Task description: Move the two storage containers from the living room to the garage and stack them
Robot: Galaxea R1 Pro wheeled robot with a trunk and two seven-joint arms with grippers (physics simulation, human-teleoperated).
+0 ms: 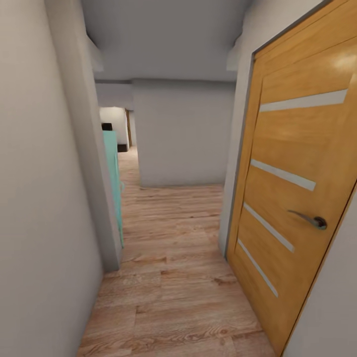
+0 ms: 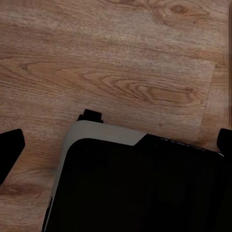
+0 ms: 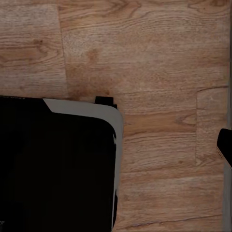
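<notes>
The storage containers are out of view, and so is the garage. I am in a narrow corridor with a light wood plank floor. My left gripper hangs open over the planks, with one dark fingertip far from the other at the opposite edge of the left wrist view, and nothing held between them. Of my right gripper, one dark fingertip shows at the picture's edge, spread wide, with bare floor beside it and nothing held. My own black and white base lies under both wrists.
A shut wooden door with a metal lever handle stands close on the right. A grey wall runs close on the left, and a teal panel stands past its corner. A grey wall blocks straight ahead, and the corridor goes on at its left.
</notes>
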